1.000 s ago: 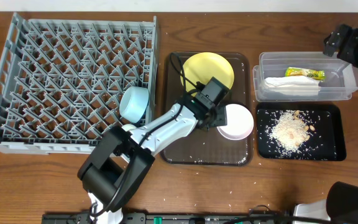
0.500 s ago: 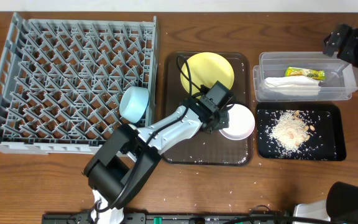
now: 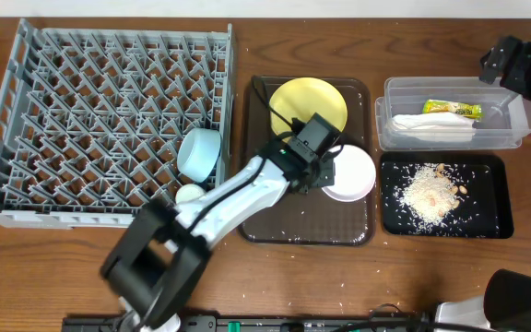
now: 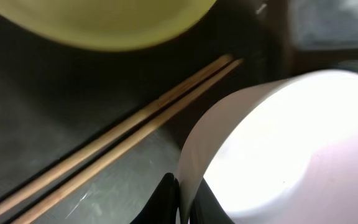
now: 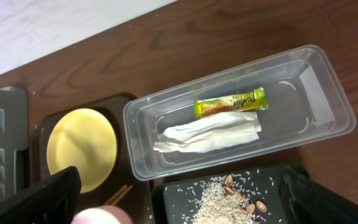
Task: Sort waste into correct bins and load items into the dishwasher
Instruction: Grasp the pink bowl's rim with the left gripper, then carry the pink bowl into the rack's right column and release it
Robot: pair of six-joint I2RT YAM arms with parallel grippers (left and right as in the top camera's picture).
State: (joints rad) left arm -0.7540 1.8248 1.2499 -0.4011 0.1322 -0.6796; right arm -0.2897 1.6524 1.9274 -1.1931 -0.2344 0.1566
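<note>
Sorting looks finished: wrapper [image 5: 230, 102] and napkin [image 5: 207, 135] in the clear tub [image 5: 328, 93], crumbs [image 3: 429, 192] on the black tray [image 3: 487, 221]. 1 blue bowl [image 3: 198, 152] sits in the rack [image 3: 63, 111]. The left claw [image 4: 180, 205] pinches the white bowl [image 3: 350, 175] by its rim just above the brown tray [image 3: 265, 221], and the right claw [image 5: 179, 186] is spread. Plate [image 3: 307, 101] and chopsticks [image 4: 123, 143] are not yet loaded.

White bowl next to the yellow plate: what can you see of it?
The white bowl is round, plain and smooth, like glazed china or plastic. It is just above the right side of the dark-brown tray, close to the yellow plate and beside the chopsticks. The left claw pinches its thin rim, one finger on each side.
</note>
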